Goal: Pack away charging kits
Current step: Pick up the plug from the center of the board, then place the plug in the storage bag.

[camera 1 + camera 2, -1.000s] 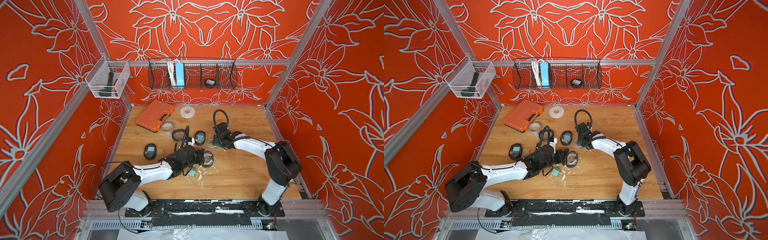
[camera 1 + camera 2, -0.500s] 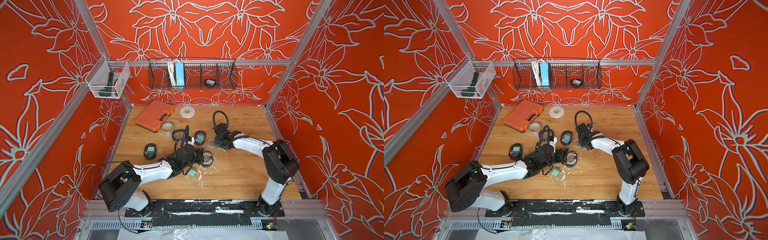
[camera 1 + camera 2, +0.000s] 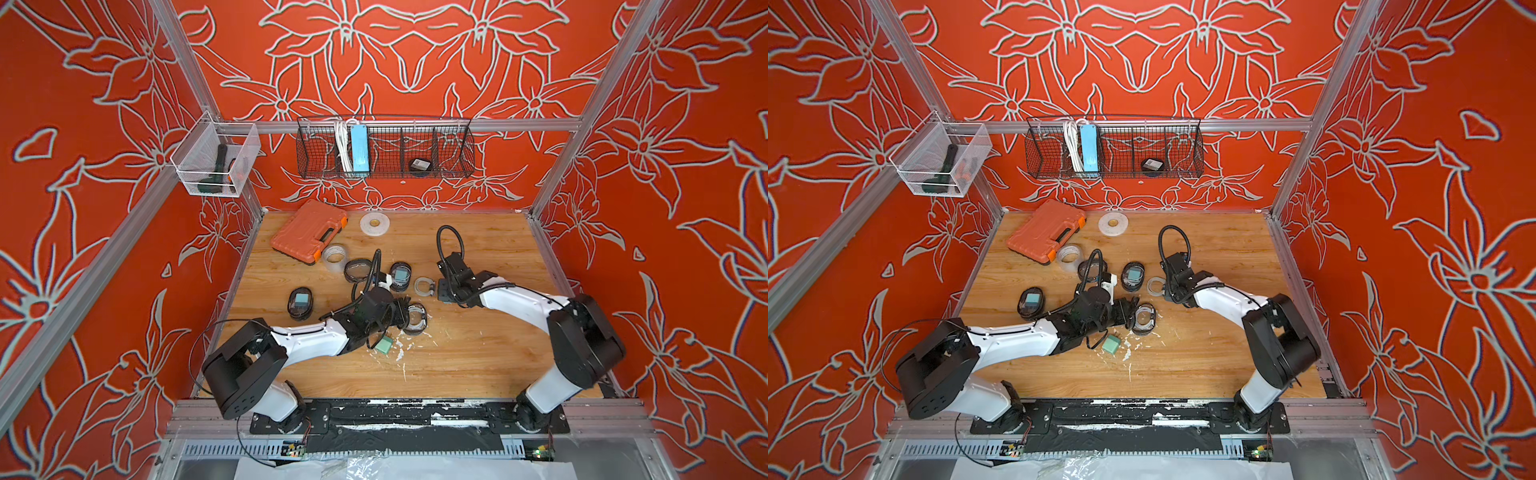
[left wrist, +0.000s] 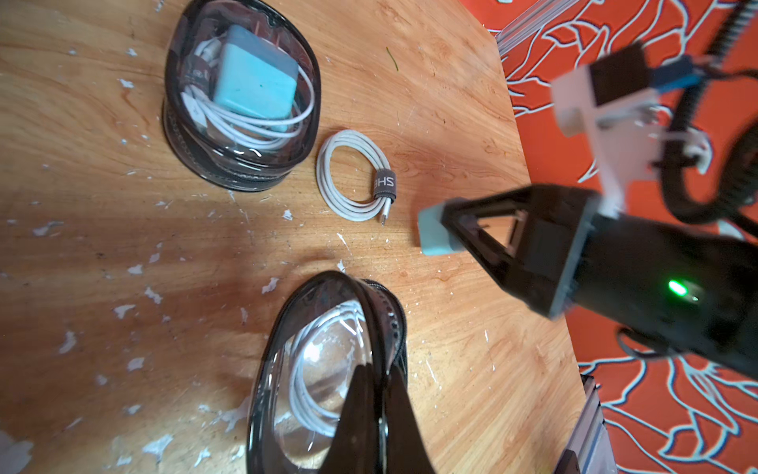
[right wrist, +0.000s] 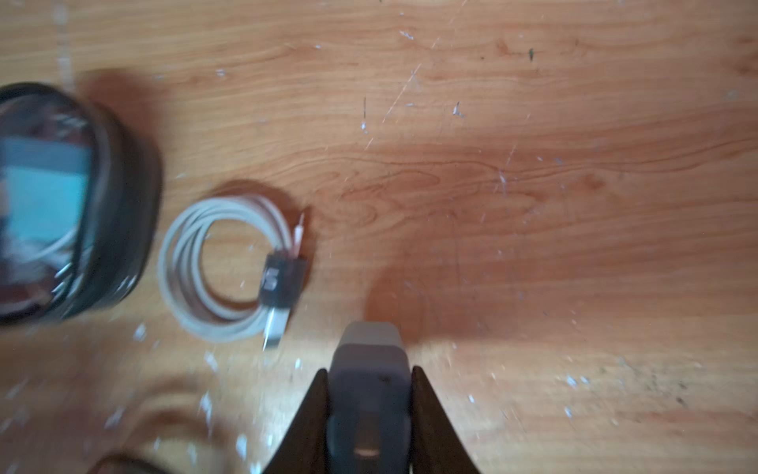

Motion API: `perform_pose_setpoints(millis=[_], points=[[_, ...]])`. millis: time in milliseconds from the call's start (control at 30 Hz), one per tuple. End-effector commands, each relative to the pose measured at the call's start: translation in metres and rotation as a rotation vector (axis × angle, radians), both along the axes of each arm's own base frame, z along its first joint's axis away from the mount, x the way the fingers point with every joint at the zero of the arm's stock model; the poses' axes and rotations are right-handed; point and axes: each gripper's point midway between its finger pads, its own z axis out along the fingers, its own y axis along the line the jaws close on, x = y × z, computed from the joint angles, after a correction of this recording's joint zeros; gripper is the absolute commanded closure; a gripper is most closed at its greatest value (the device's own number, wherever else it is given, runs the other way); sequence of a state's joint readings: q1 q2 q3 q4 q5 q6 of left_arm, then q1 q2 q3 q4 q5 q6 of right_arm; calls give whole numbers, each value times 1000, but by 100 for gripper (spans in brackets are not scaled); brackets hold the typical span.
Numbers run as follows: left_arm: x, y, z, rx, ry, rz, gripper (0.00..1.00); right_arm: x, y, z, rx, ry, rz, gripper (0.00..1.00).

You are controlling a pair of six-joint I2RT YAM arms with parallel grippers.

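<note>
My left gripper [image 4: 379,381] is shut on the black rim of an open clear-topped pouch [image 4: 320,369] with a white cable inside; it sits mid-table in both top views [image 3: 415,318] [image 3: 1144,318]. My right gripper [image 5: 369,377] is shut on a teal plug adapter [image 5: 369,357], held low over the wood beside a loose coiled white cable [image 5: 229,271] [image 3: 424,286]. A second teal adapter [image 3: 384,345] lies by the left wrist. Two closed pouches [image 3: 401,275] [image 3: 300,302] hold an adapter and a cable each. A further pouch [image 3: 357,269] looks empty.
An orange case [image 3: 309,230] and two tape rolls [image 3: 336,254] [image 3: 375,223] lie at the back left. The wire basket [image 3: 451,147] on the back wall holds a blue power strip [image 3: 358,147] and a small black item. A clear bin [image 3: 216,164] hangs on the left.
The right gripper's jaws have closed in on the teal adapter, and its wrist has shifted slightly. The left arm and its pouch have not moved.
</note>
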State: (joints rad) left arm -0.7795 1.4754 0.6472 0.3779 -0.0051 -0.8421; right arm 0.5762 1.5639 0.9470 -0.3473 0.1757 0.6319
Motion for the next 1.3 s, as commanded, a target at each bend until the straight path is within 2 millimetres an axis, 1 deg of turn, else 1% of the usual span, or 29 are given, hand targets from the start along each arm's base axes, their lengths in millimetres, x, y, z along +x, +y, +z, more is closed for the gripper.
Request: perform_pose_setpoints(millis=[0, 100, 167, 233, 300, 467, 700, 800, 867, 1000, 1100, 1200, 1267], points=[[4, -7, 4, 1, -16, -27, 100, -8, 10, 27, 92, -76, 97, 96], [5, -9, 2, 8, -18, -36, 100, -26, 30, 43, 222, -107, 225, 97], [5, -11, 3, 9, -23, -50, 100, -41, 51, 55, 338, -112, 349, 99], [5, -14, 5, 9, -30, -67, 100, -54, 69, 62, 435, -105, 442, 100], [5, -16, 5, 13, -36, -79, 100, -62, 78, 64, 490, -98, 492, 99], [5, -22, 8, 15, -58, -118, 100, -76, 101, 56, 570, -56, 611, 99], [5, -22, 8, 22, -68, -122, 100, -77, 116, 30, 583, 27, 656, 99], [7, -18, 7, 31, -69, -104, 100, -75, 114, 16, 553, 55, 634, 100], [7, -16, 8, 34, -74, -94, 100, -76, 113, 13, 551, 58, 631, 100], [6, -13, 11, 31, -85, -88, 100, -81, 114, 13, 568, 60, 651, 100], [4, -13, 14, 22, -91, -93, 100, -80, 114, 10, 562, 66, 652, 96], [4, -12, 16, 20, -94, -92, 100, -78, 114, 0, 544, 91, 638, 92], [3, -12, 15, 20, -92, -91, 100, -75, 111, -5, 520, 100, 619, 82]])
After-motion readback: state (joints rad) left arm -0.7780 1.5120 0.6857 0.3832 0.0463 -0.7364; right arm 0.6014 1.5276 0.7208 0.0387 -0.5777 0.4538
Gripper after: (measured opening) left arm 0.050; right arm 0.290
